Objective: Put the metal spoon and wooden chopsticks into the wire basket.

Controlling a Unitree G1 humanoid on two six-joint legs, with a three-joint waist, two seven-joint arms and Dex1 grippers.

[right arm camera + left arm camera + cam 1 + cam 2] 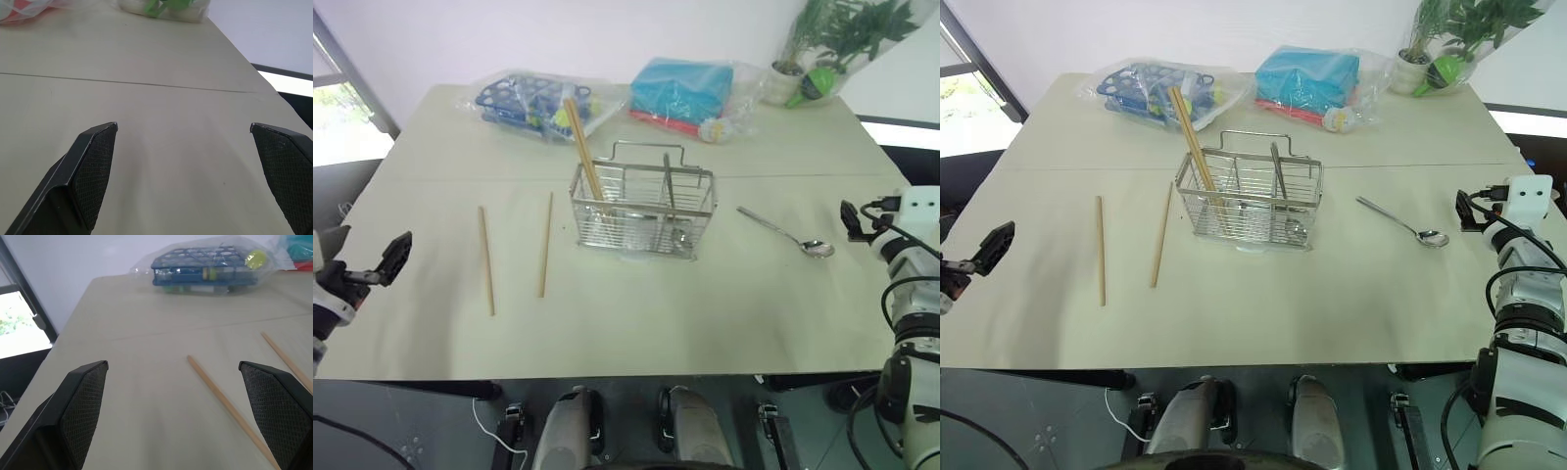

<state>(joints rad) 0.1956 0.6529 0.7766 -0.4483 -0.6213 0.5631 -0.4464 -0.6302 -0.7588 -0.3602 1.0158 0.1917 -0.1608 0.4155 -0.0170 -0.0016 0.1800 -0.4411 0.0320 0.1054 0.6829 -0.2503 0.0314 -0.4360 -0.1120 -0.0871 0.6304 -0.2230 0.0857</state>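
The wire basket (641, 211) stands mid-table with two wooden chopsticks (584, 157) leaning out of its left end and a slim metal handle (669, 186) upright inside. Two more wooden chopsticks (486, 259) (546, 245) lie flat on the table to the basket's left. On the table to the basket's right lies the metal spoon (786, 233), bowl toward the right edge. My left gripper (172, 364) hovers open and empty at the table's left edge, with the nearer chopstick (230, 409) just ahead of it. My right gripper (183, 126) is open and empty at the right edge, right of the spoon.
A blue plastic rack in clear wrap (533, 101) and a bagged blue package (683, 88) sit at the back of the cream table (705, 313). A potted plant (822, 39) stands at the back right corner.
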